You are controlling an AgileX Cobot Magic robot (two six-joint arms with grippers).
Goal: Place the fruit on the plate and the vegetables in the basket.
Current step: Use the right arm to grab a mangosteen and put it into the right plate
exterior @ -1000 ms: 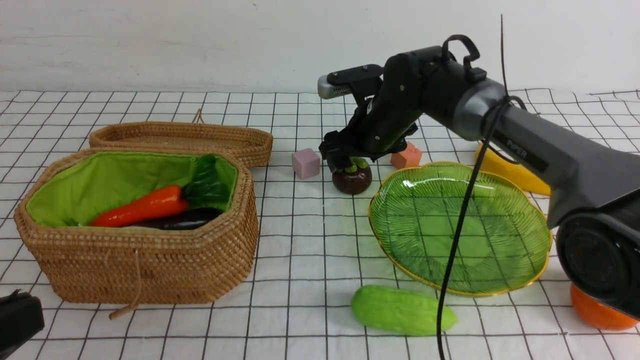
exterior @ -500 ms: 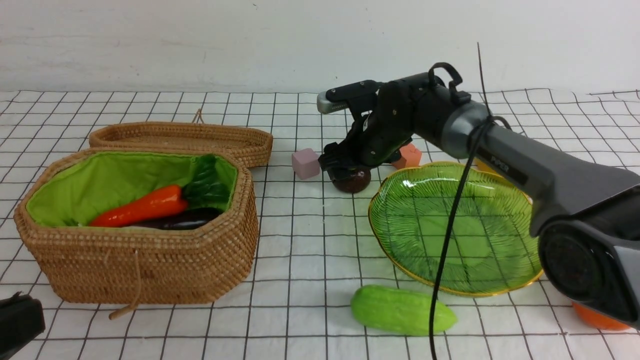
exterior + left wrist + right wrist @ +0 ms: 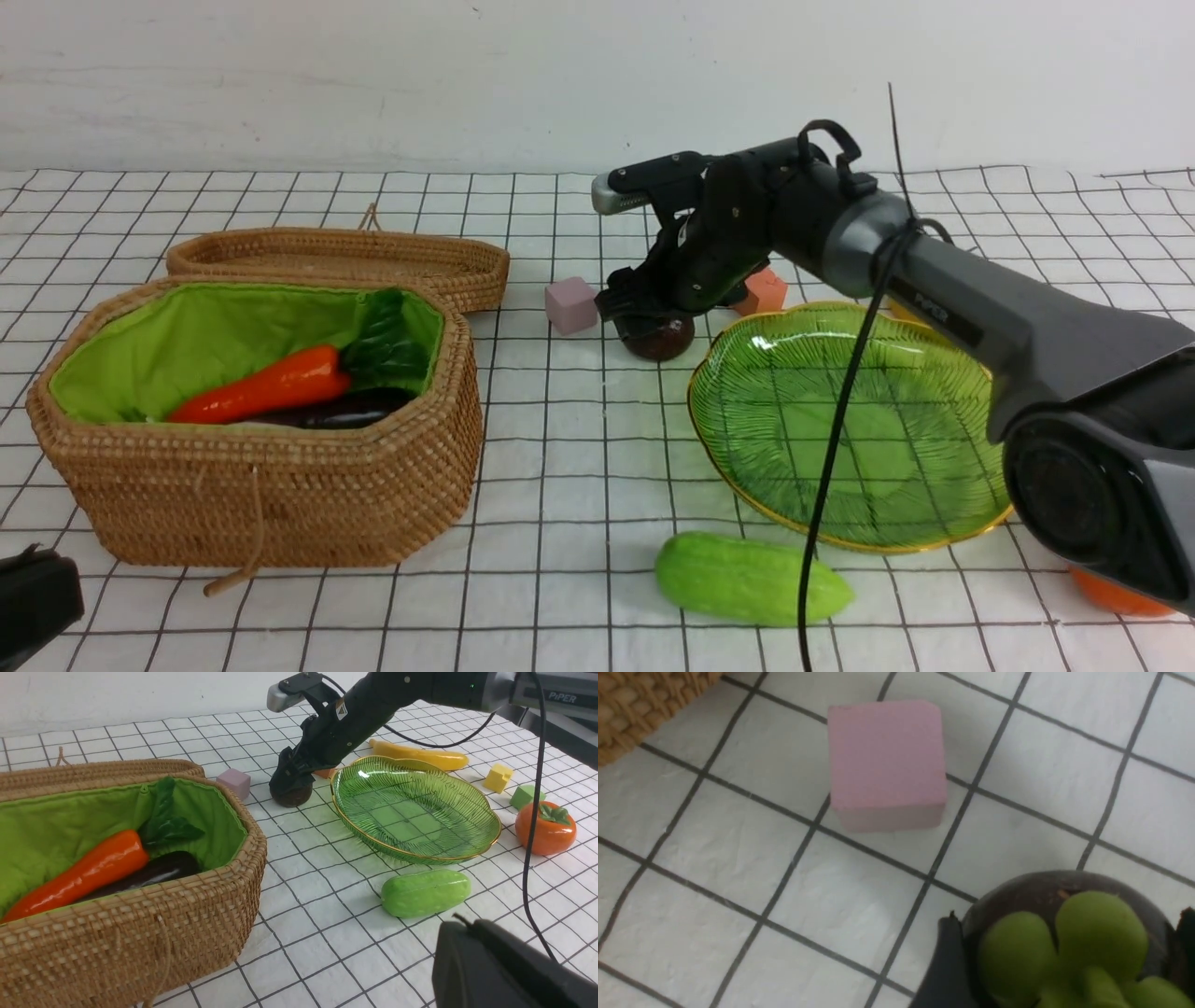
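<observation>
The basket [image 3: 280,504] fills the 9 o'clock side of the front view, its green lining holding the carrot [image 3: 261,387] and, beneath it, the dark eggplant [image 3: 345,411]. Its lid [image 3: 373,257] lies at its 12 o'clock. The right arm [image 3: 980,317] reaches in from 4 o'clock over the plate [image 3: 924,439], which has no fruit on it. From the plate, the cucumber [image 3: 747,579] lies at 7 o'clock, the banana [image 3: 420,756] at 1 o'clock and the persimmon [image 3: 544,828] at 4 o'clock. The mangosteen [image 3: 661,338] sits on the cloth at the plate's 10 o'clock. The right gripper [image 3: 644,317] is lowered over it, its dark fingers [image 3: 945,966] spread to the fruit's width and flanking it; whether they press it is unclear. A pink cube [image 3: 571,305] sits at the mangosteen's 10 o'clock and an orange cube [image 3: 764,291] at its 2 o'clock. Only a black edge of the left gripper [image 3: 33,602] shows, so its opening cannot be judged
</observation>
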